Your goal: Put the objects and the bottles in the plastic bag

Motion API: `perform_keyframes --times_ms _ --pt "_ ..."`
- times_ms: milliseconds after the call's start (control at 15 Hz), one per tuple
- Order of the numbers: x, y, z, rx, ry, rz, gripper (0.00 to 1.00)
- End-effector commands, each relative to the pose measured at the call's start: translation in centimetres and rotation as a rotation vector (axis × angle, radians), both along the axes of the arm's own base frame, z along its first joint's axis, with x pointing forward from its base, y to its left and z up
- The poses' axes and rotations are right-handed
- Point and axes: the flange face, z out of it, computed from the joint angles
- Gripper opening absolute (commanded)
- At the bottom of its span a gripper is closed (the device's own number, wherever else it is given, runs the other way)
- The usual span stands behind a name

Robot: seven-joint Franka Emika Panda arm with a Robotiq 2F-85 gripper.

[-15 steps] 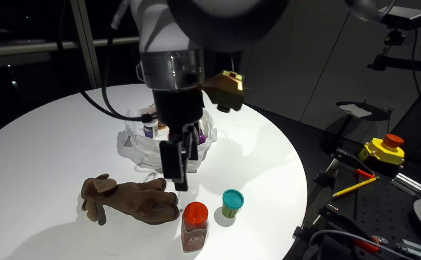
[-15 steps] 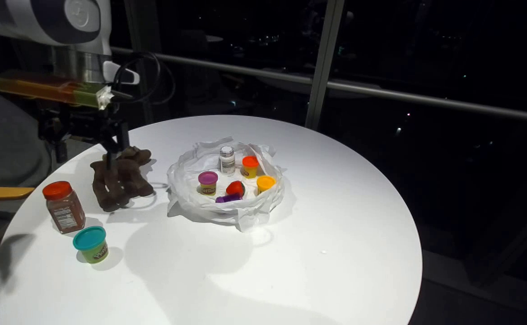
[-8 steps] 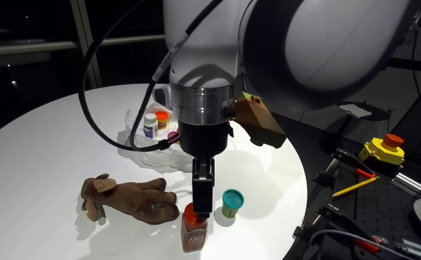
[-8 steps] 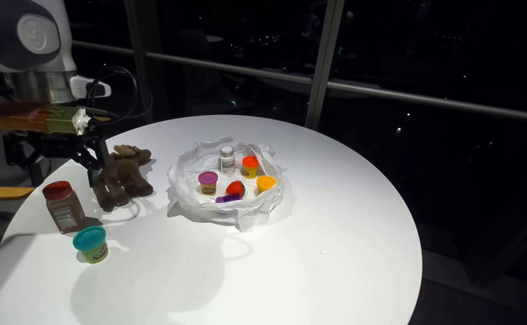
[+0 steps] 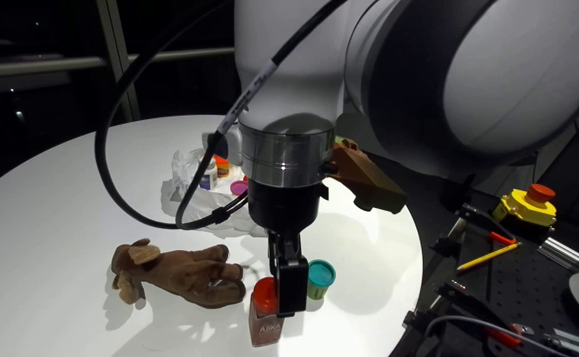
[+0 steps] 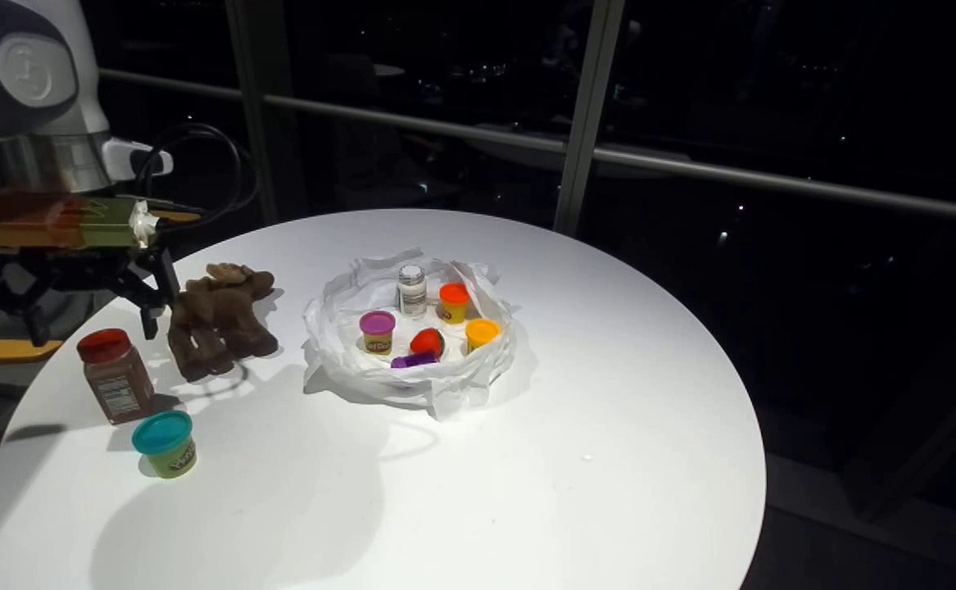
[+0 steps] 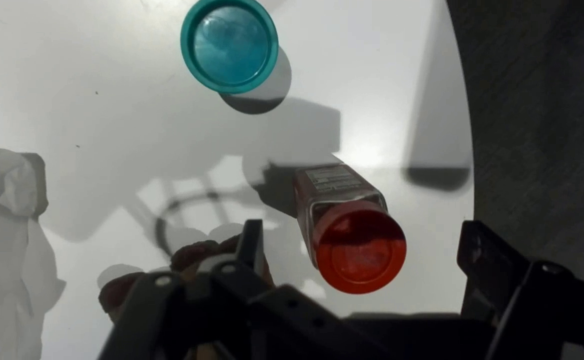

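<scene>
My gripper [image 7: 364, 237] stands open above the red-capped bottle [image 7: 362, 260], its fingers on either side of the cap with gaps showing on both sides. In an exterior view the gripper [image 6: 94, 334] hangs around cap height. That bottle is upright, with reddish-brown contents. Close by stands a teal-lidded cup [image 6: 165, 447]. The brown plush toy [image 5: 185, 275] lies flat on the table. The open plastic bag [image 6: 334, 365] holds a white bottle [image 6: 412, 291], cups with purple [image 6: 378, 325], orange [image 6: 454, 295] and yellow [image 6: 482, 330] lids, a red round piece [image 6: 427, 342] and a purple piece [image 6: 414, 360].
The round white table's edge [image 7: 464, 100] runs close to the red-capped bottle. Beyond it, a dark workbench carries a yellow box with a red button [image 5: 526, 208] and a pencil [image 5: 490, 257]. A wooden chair arm [image 6: 2, 351] stands by the table.
The gripper has come away from beside the plush toy and sunk lower, now over the red-capped bottle. Its jaws have stayed open. The things on the table have not moved.
</scene>
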Motion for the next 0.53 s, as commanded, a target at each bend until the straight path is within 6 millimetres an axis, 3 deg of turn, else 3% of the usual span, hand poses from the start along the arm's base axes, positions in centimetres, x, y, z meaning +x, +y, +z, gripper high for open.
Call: perform_keyframes --times_ms 0,400,467 --pt "0.0 0.5 0.3 0.034 -0.021 0.060 1.00" --pt "0.7 0.7 -0.5 0.052 -0.034 0.102 1.00" --pt "0.8 0.8 -0.8 0.052 -0.023 0.108 0.96"
